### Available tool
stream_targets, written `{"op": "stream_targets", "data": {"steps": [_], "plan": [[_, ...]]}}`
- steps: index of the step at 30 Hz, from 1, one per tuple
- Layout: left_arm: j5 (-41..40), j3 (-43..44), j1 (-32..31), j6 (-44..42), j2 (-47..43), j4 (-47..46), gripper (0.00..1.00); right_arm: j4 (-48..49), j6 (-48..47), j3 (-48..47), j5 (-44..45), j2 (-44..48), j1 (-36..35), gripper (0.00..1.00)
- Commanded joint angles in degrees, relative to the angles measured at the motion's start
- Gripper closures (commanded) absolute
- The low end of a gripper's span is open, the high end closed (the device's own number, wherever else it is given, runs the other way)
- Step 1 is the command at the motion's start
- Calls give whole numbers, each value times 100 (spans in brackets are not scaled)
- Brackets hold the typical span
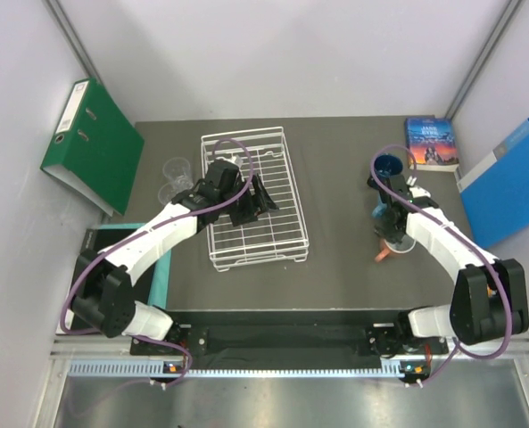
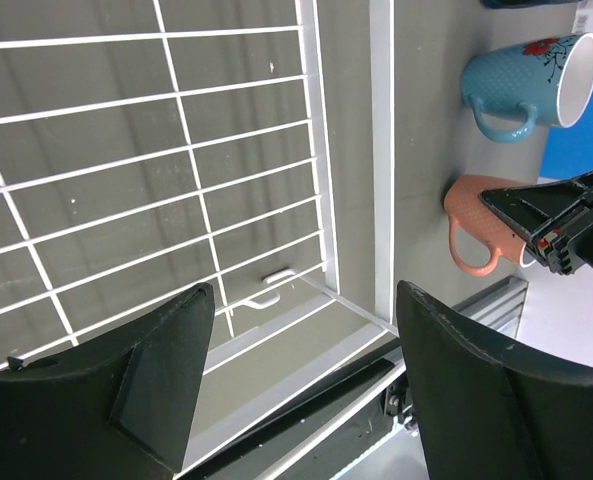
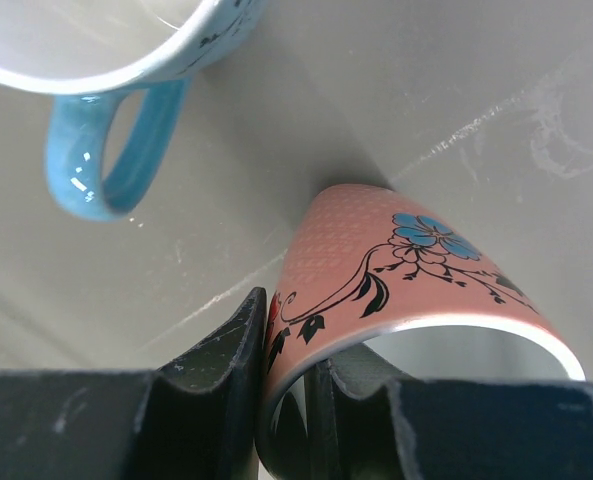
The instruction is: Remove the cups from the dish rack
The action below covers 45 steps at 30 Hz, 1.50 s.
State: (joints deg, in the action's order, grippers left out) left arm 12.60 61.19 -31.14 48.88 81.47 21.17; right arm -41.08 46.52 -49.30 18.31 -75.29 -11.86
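Right gripper [image 3: 286, 340] clamps the orange mug [image 3: 396, 260] by its rim, one finger inside. The mug sits right of the rack [image 2: 381, 150], near the blue mug [image 3: 106, 150]. Left gripper [image 2: 306, 300] hangs over the rack, jaws apart.

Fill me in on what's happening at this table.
The right gripper is shut on the rim of the orange mug, one finger inside and one outside, right of the dish rack and beside the light-blue mug. The left gripper hangs open over the rack, where no cup shows. Two clear glasses stand left of the rack; the dark-blue mug stands farther back on the right.
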Motion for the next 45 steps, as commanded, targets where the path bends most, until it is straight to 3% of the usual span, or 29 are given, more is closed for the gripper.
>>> {"op": "stream_targets", "data": {"steps": [1, 12, 27, 33, 38, 42, 45], "plan": [[-170, 253, -7, -151, -228, 1, 22, 302, -47, -458, 217, -109, 78, 100], [-161, 350, -7, -213, -88, 36, 22, 469, -170, -616, 33, -610, 245, 100], [-162, 684, -7, -397, 264, 256, 21, 109, -390, -835, -169, -197, 175, 60], [-144, 780, -7, -432, 378, 282, 21, -224, -416, -1116, -257, -39, 149, 49], [-223, 877, -7, -537, 387, 335, 21, -480, -451, -1590, -582, 400, 96, 47], [-381, 947, -7, -783, 343, 353, 19, 186, -556, -1662, -1545, 1040, 69, 45], [-495, 1079, -7, -1091, 422, 554, 18, 1380, -785, -1346, -2109, 1454, 26, 43]]}}
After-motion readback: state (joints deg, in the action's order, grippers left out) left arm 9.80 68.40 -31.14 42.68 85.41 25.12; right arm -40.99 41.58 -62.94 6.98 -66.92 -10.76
